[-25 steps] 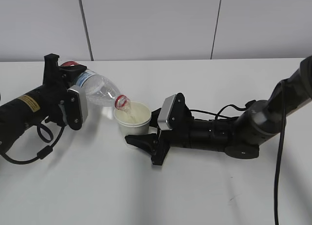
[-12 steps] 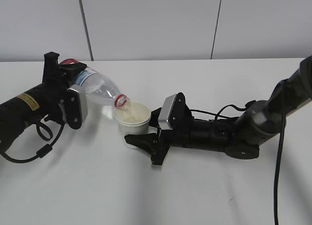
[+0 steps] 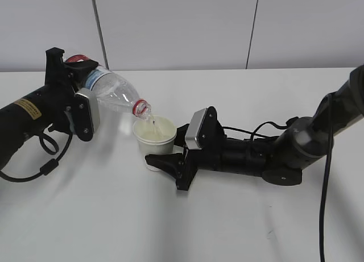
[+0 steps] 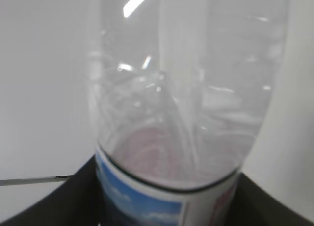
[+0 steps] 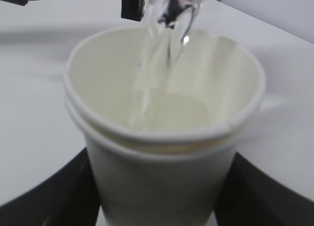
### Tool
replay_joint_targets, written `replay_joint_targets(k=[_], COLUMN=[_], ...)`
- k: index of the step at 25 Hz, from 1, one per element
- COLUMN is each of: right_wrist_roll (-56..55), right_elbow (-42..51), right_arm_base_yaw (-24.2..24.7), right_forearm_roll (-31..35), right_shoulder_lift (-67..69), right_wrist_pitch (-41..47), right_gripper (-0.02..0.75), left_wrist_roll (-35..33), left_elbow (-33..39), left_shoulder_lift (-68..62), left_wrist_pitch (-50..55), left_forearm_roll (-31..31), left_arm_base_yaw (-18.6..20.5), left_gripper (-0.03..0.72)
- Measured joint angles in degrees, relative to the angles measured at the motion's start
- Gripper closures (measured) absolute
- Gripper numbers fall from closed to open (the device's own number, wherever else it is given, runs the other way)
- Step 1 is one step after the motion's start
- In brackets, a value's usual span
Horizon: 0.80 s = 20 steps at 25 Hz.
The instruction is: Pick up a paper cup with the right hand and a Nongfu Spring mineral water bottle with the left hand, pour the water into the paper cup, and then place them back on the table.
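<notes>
Across the white table (image 3: 170,228), a plain, smooth slab, the two black arms meet near the centre. The right hand (image 3: 165,162) reaches in from three o'clock, lying low along the surface so that its pincer can clasp the paper cup (image 3: 154,138) around the lower wall and keep it upright and steady; the jaws are pinched on the cup, with dark fingers showing on both sides of it in the right wrist view. The left hand (image 3: 77,103) comes from nine o'clock, its fork pinched round the labelled belly of the Nongfu Spring mineral water bottle (image 3: 114,95), tipped neck-down toward four o'clock so that the open mouth hangs just above the cup's rim. That tilt lets the water (image 5: 152,74) run out in a thin, clear strand and pool on the cream floor of the cup.

The bottle is thin, ribbed, see-through plastic with a red neck ring; it is likely to dent under a hard squeeze. The cup is matt paper, tapered, with a rolled lip.
</notes>
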<state>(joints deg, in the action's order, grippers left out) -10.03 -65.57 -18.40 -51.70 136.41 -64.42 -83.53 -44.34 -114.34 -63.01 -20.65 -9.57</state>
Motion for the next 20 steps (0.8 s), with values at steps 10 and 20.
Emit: replay_joint_targets(k=[10,20], right_wrist_roll=[0.0,0.0], right_elbow=[0.0,0.0], right_arm_base_yaw=[-0.04,-0.04], right_forearm_roll=[0.53,0.42], right_shoulder_lift=[-1.13,-1.42], right_wrist_pitch=[1.67,2.58], right_gripper=[0.282,0.282], left_wrist_roll=[-0.05,-0.05], left_elbow=[0.0,0.0], left_shoulder_lift=[0.02,0.32], left_wrist_pitch=[0.0,-0.31], left_forearm_roll=[-0.07,-0.85], left_arm_base_yaw=[0.0,0.0], left_gripper=[0.296,0.296])
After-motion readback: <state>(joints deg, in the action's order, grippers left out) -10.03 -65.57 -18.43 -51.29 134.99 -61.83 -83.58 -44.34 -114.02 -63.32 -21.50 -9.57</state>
